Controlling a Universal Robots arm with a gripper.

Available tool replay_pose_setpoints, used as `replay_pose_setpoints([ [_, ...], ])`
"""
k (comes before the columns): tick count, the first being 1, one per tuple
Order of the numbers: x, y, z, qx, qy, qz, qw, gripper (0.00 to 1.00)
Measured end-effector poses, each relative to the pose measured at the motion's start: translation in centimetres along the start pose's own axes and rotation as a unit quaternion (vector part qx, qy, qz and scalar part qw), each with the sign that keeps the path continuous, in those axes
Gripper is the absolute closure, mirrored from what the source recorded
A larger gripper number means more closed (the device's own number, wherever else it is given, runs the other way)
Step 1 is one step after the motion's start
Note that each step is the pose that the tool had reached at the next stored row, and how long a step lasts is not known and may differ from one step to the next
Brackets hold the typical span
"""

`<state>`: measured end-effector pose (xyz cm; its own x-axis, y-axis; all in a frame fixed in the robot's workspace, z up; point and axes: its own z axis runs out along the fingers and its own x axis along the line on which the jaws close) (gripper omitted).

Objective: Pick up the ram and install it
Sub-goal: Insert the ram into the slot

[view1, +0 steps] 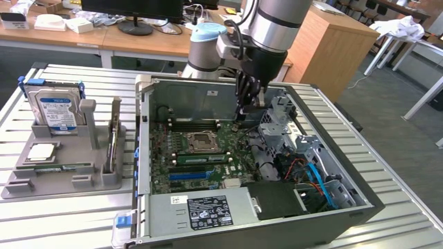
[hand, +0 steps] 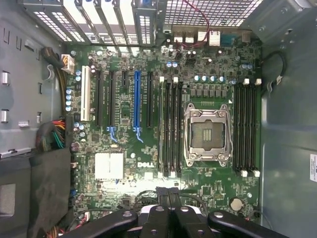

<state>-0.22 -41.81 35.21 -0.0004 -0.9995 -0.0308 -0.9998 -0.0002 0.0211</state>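
So gripper (view1: 250, 115) (hand: 168, 192) has its fingers pressed tight together with nothing pinched between them, hovering inside the open PC case (view1: 142, 155) above the motherboard (view1: 181, 175), not touching it. Ram (view1: 202, 157) is out of the grip: a green stick standing seated in a memory slot just beside the empty CPU socket (view1: 201, 141), on the socket's near side in the exterior view, below the fingers. Wrist view: fingertips line up with that bank of slots, with a blue expansion slot (hand: 137, 99) and black ones past it. Case also holds a power supply (view1: 207, 208) with a dark label at the near edge, plus cables (view1: 315, 176) and a metal drive cage (view1: 287, 119) toward the exterior view's right. Well apart, on the exterior view's left, grey holder (view1: 66, 182) on the slatted table (view1: 62, 223): hard drive (view1: 57, 108) upright in the back pocket, square silver processor (view1: 40, 151) flat in a recess, narrow strip (view1: 61, 167) flat in front of it, thin board (view1: 113, 136) on edge in the side slot, cannot tell what that board is
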Motion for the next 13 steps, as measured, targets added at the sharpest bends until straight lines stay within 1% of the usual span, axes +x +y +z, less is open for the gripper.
replay_pose_setpoints([
  [13,0.02,-0.01,0.52,0.0000,0.0000,0.000,1.0000,0.90],
])
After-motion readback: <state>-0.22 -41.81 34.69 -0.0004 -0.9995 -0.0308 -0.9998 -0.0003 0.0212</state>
